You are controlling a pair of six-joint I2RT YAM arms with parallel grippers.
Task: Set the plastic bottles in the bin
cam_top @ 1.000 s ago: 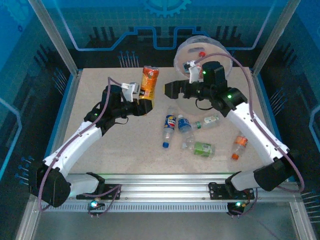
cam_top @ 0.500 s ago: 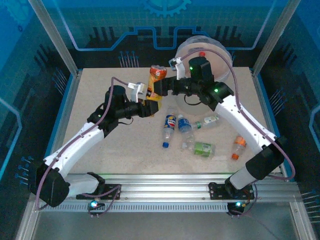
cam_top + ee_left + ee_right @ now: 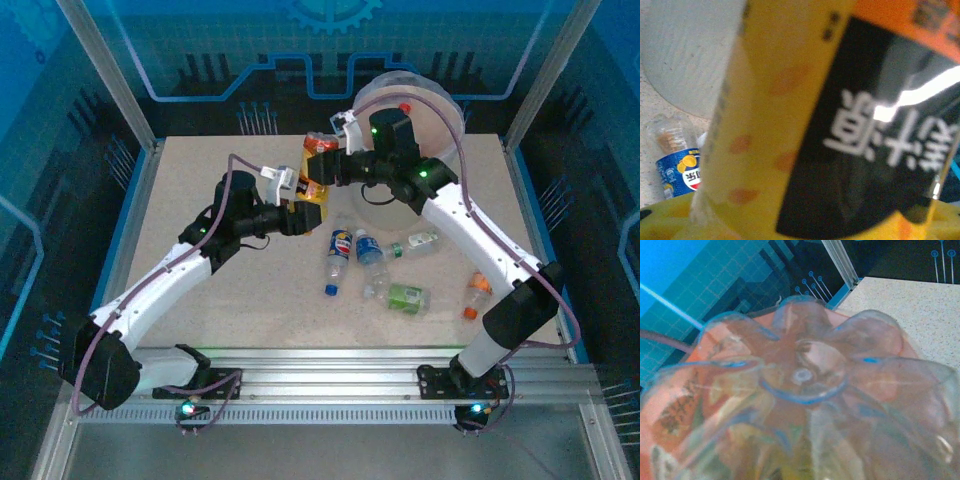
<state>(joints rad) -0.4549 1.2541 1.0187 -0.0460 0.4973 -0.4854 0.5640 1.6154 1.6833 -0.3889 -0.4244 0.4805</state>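
An orange-labelled bottle (image 3: 314,172) is held clear of the bench (image 3: 200,170) in the upper middle of the overhead view. It is pinched at its lower end by the left end effector (image 3: 302,208). It is judged to be raised and offered toward the right arm for a handover, since the bin (image 3: 440,100) stands at the upper right, on that arm's side. The right end effector (image 3: 326,168) is set at the bottle's upper end. In the right wrist view the bottle's lobed base is seen head-on and very close, but whether those fingers are pressed onto it cannot be told. In the left wrist view the bottle's label is seen close up, with a blue-labelled bottle (image 3: 677,162) lying at the lower left. Several more bottles are left lying on the bench right of centre, among them a green-labelled bottle (image 3: 400,295). A second ago the right end effector was well apart from the held bottle, in front of the bin; it is now brought up against it, and the bottle is carried slightly rightward. The loose bottles are unmoved
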